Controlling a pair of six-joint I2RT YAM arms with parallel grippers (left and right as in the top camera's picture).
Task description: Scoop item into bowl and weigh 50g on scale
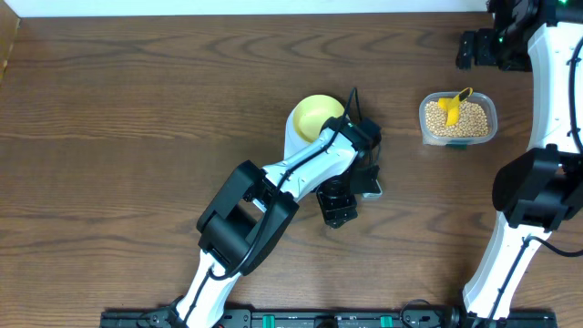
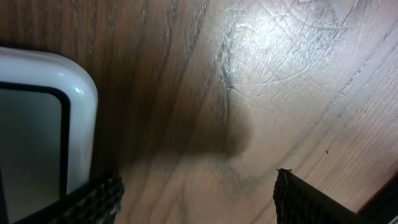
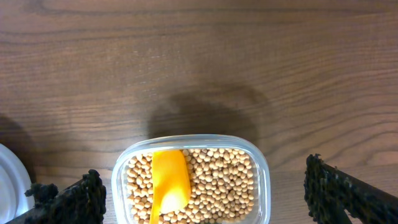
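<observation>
this looks like a robotics lab bench set up for testing, not a home kitchen. two white-and-black robot arms, the left arm (image 1: 273,182) and the right arm (image 1: 537,182), rise from the near edge of a wood-grain table (image 1: 109,137), where a black rail (image 1: 301,319) with green fittings runs along the edge. the kitchen things on it read as staged props: a clear tub (image 1: 493,117) of beans (image 1: 466,123) with a yellow scoop (image 1: 449,107), a pale-yellow bowl (image 1: 314,114) and a white scale (image 2: 81,106). a plain pale strip (image 1: 228,7) runs beyond the table's far edge.
</observation>
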